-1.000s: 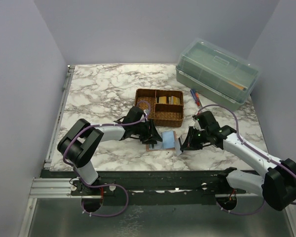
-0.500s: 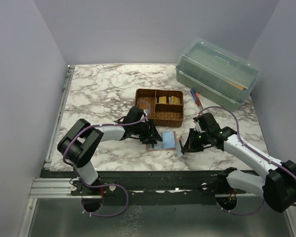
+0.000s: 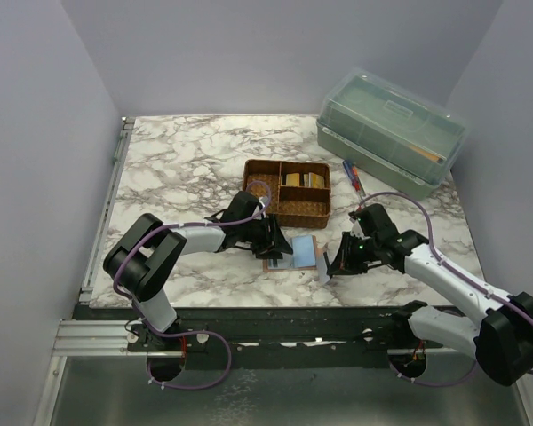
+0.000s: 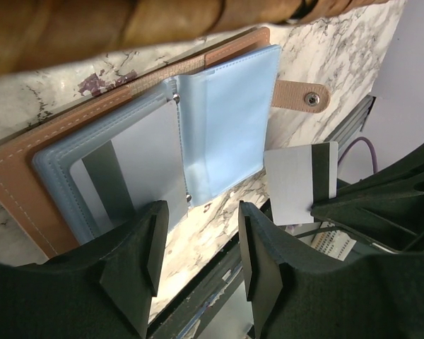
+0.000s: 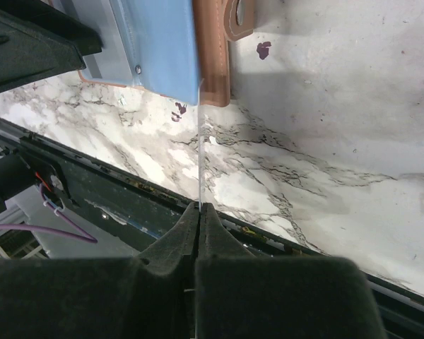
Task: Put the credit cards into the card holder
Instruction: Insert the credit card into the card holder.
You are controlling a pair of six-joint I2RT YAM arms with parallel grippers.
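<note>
— How far along was it?

— On the marble table (image 3: 186, 160), the woven tray (image 3: 287, 192) at frame centre had yellowish flat pieces (image 3: 304, 180) in its upper-right compartment, probably cards not yet moved. Just below the tray the card holder (image 3: 293, 252) lay open. In the left wrist view a greyish card (image 4: 138, 166) seemed to sit inside its left-hand pocket. So I judged one was in and several were left.

— And the claws?

— The right gripper (image 5: 198, 212) was pinched flat on a whitish card (image 5: 198, 141), seen edge-on in its own view. The card's far edge reached the holder's blue pocket at the upper left of that frame; whether it touched, I couldn't tell. The left gripper (image 4: 198, 244) had its jaws apart at the holder's lower edge in its own view, gripping nothing.
</note>
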